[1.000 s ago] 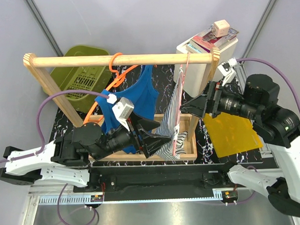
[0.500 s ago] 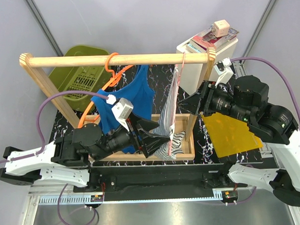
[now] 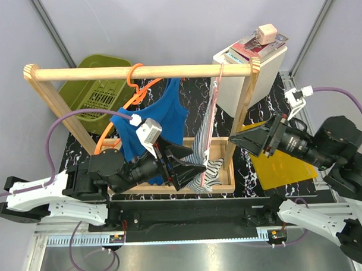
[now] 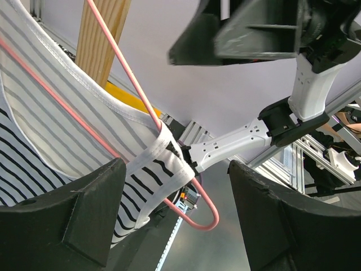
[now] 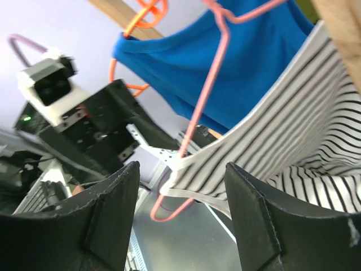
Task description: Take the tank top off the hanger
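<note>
We're at pre-grasp: tank top [image 3: 168,115] hangs on the pink hanger, right of the blue top on the rail [image 3: 95,73]. L gripper [image 3: 197,160] has jaws apart, empty, at the stripes. R gripper [image 3: 243,142] is apart too, empty. Next, L should probably shift onto the striped cloth.

In the top view the left arm [image 3: 111,170] hides the bottom of the blue top [image 3: 168,115], which covers part of the hanger [image 3: 138,94]. The left wrist view cuts off the striped garment [image 4: 67,130].
</note>
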Controlling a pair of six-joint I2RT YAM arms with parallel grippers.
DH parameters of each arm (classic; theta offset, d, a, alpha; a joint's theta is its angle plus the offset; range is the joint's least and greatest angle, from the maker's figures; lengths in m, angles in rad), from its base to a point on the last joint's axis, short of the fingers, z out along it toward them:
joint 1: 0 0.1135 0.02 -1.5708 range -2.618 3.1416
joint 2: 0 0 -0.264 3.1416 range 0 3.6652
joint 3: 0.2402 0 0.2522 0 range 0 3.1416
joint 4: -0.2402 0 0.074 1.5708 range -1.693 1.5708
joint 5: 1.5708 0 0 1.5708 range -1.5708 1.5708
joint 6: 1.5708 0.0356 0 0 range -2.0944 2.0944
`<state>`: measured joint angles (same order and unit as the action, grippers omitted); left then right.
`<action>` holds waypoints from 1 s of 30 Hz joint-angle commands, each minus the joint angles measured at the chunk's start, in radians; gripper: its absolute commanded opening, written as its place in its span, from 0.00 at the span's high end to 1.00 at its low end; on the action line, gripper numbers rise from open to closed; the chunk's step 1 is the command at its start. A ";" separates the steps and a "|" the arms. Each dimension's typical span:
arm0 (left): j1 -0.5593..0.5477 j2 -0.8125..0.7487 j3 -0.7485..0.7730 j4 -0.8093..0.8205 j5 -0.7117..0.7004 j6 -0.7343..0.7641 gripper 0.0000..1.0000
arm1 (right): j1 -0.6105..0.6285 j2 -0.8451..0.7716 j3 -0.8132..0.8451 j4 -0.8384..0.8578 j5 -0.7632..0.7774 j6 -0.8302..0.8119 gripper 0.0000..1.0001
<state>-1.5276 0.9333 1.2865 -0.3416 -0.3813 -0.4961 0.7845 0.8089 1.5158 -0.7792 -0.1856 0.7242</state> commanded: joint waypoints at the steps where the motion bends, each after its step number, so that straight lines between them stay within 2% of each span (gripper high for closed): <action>1: -0.005 0.007 0.004 0.059 -0.004 -0.001 0.23 | 0.010 0.033 0.036 0.048 -0.032 0.006 0.30; 9: -0.005 0.016 0.000 0.055 -0.053 0.004 0.23 | 0.012 0.092 0.095 0.032 0.064 -0.041 0.24; 14: -0.005 0.044 0.010 0.056 -0.115 0.022 0.24 | 0.013 0.139 0.141 -0.041 0.127 -0.095 0.21; 18: -0.005 0.126 0.130 0.018 -0.168 0.071 0.25 | 0.018 0.125 0.118 -0.051 0.179 -0.123 0.19; 21: -0.006 0.194 0.249 -0.043 -0.232 0.093 0.25 | 0.018 0.070 0.064 -0.031 0.221 -0.138 0.14; 26: -0.002 0.278 0.391 -0.109 -0.326 0.117 0.29 | 0.019 -0.052 -0.094 0.047 0.123 -0.160 0.02; 30: 0.003 0.329 0.430 -0.129 -0.366 0.122 0.35 | 0.018 -0.167 -0.231 0.106 0.109 -0.152 0.00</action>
<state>-1.5291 1.2304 1.6558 -0.4438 -0.6437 -0.4046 0.7933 0.7147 1.3697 -0.7654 -0.0502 0.5907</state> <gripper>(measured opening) 0.676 0.992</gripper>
